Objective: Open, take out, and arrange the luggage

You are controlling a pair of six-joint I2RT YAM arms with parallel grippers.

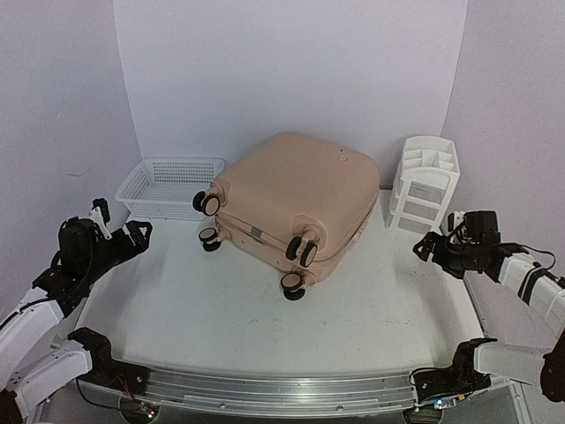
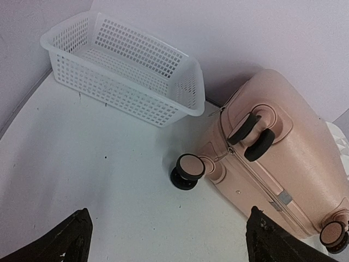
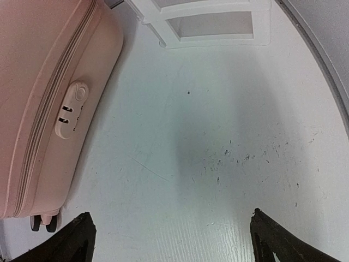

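The peach-pink luggage lies flat and closed in the middle of the table, its caster wheels facing the arms. The left wrist view shows its wheeled end and zip seam; the right wrist view shows its side with a pale combination lock. My left gripper hovers open over the table's left side, well short of the suitcase, with nothing between its fingers. On the right, my right gripper also stands open and empty, its fingers wide apart over bare table beside the suitcase.
A white mesh basket sits at the back left, close to the suitcase's wheels. A white drawer organizer stands upright at the back right. The table's metal front rail runs along the near edge.
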